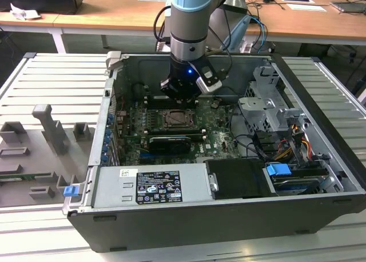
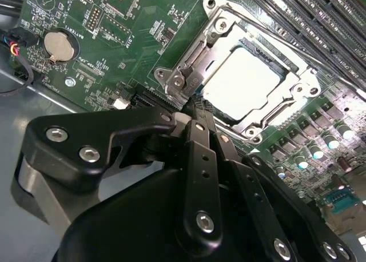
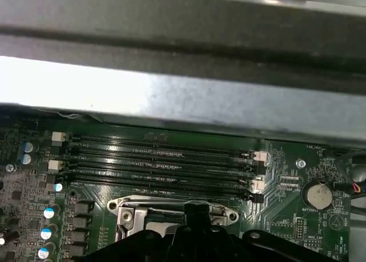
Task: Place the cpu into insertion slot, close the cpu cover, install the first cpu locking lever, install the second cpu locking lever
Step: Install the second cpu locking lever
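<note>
The cpu (image 2: 243, 83), a pale silver-grey square, lies flat in the insertion slot (image 2: 189, 73), framed by the silver cpu cover (image 2: 297, 90) (bright glare washes its top). The gripper (image 2: 197, 104) hangs just beside the socket's edge, fingers (image 2: 200, 142) pressed together, holding nothing, above the green motherboard (image 1: 217, 139) inside the open computer case (image 1: 229, 222).

cpu (image 2: 247, 82) in slot, cover (image 2: 197, 62) shut

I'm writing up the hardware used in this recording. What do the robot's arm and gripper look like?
The arm is a round silver-grey column with a pale blue joint cap and a shiny metal ring at the wrist. Black cables hang beside it, and a small blue light glows near its base. The gripper is matte black, built from flat linkage bars joined by silver screws.
</note>
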`<state>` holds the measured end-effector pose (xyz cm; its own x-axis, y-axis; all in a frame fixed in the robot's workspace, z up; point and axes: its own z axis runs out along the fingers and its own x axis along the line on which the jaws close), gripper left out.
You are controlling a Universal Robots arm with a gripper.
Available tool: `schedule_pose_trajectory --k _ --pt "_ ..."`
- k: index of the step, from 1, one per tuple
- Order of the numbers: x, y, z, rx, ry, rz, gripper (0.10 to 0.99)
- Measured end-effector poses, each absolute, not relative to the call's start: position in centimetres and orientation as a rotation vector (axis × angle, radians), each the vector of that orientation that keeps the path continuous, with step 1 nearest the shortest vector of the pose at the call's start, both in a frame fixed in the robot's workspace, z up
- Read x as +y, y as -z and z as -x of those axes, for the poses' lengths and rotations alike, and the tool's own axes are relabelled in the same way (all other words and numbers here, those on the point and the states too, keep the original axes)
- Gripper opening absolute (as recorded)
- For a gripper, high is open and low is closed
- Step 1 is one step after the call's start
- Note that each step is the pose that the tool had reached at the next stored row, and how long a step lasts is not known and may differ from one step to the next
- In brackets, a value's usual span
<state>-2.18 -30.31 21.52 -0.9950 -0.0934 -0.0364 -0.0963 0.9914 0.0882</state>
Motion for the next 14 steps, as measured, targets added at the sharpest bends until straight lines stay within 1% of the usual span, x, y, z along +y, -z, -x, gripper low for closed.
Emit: schedule_pose_trajectory --k 3,5,6,11,14 --pt "-30.3 -22.3 2.2 3.103 -0.140 0.148 0.106" --pt "-30.3 -23.7 2.2 3.103 -0.140 0.148 0.106" --pt "-30.3 -23.9 2.2 3.103 -0.140 0.148 0.106" --pt "-31.0 -23.9 2.2 3.103 -0.138 0.148 0.106" --pt "-32.2 -23.8 2.2 3.103 -0.138 0.148 0.106"
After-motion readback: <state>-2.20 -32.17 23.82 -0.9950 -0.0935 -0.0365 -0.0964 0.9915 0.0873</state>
